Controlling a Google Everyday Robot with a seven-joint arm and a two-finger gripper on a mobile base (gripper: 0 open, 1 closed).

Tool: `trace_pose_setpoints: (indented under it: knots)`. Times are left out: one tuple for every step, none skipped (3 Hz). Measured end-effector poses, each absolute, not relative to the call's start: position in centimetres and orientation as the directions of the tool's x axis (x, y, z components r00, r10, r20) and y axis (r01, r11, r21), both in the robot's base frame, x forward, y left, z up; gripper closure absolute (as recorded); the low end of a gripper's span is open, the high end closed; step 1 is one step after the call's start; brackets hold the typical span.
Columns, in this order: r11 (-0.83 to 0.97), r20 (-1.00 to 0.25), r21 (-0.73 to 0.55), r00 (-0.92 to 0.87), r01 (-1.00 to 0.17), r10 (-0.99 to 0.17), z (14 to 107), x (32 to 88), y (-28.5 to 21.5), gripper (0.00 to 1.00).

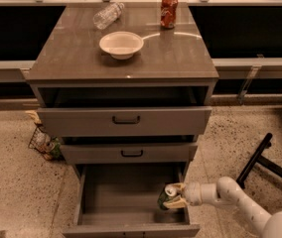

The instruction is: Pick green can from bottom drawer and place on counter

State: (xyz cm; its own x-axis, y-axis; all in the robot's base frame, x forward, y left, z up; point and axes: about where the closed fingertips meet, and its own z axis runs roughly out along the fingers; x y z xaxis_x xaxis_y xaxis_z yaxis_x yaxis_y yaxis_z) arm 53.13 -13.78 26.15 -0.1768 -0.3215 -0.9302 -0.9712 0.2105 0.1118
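Observation:
The green can (166, 198) with a silver top hangs tilted, lifted off the floor at the right side of the open bottom drawer (111, 192). My gripper (175, 197) reaches in from the right over the drawer's right wall, and its pale fingers are closed around the can. The white arm (230, 200) runs off to the lower right. The counter (81, 53) is the glossy grey-brown top of the cabinet above.
On the counter stand a white bowl (121, 44), a red can (169, 11) and a lying clear plastic bottle (108, 15). Two black-handled drawers (126, 120) jut out above the bottom drawer. A wire basket (44, 143) sits on the floor at left, a black stand leg (260, 157) at right.

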Motion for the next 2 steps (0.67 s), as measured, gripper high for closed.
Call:
trace_pose_setpoints:
  knots:
    - [0.122, -0.926, 0.126, -0.161, -0.984, -0.340, 33.9, 51.5, -16.1, 1.00]
    - [0.046, -0.949, 0.037, -0.049, -0.998, -0.312, 46.1, 51.0, -19.5, 1.00]
